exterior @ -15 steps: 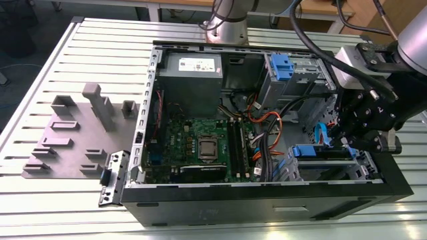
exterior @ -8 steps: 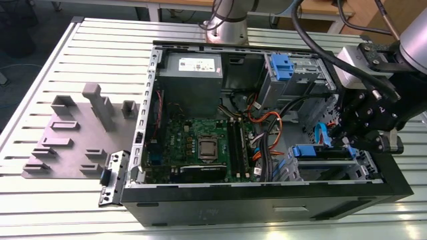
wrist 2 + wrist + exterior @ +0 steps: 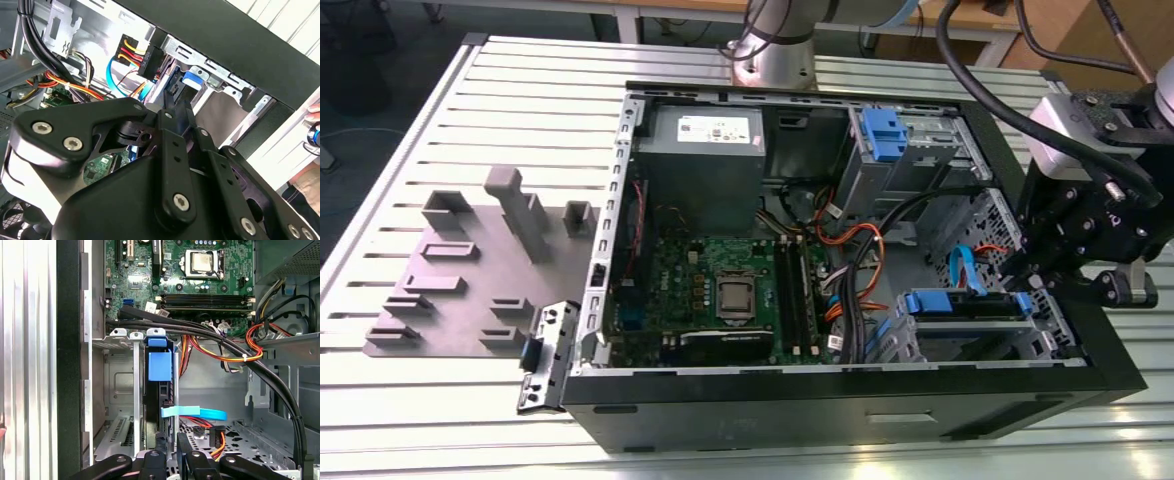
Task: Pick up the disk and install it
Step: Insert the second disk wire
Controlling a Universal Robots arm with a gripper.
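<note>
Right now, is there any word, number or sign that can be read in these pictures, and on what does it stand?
None can be read.
White sticker on the power supply: print too small.
Motherboard: markings too small.
Disk in its bay: no label faces the cameras.

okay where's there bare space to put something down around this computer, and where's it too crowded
Free: slatted table beyond the grey fixture block, and the strip in front of the case. Crowded: inside the case, where cables cross by the drive bay and the gripper hangs.
</note>
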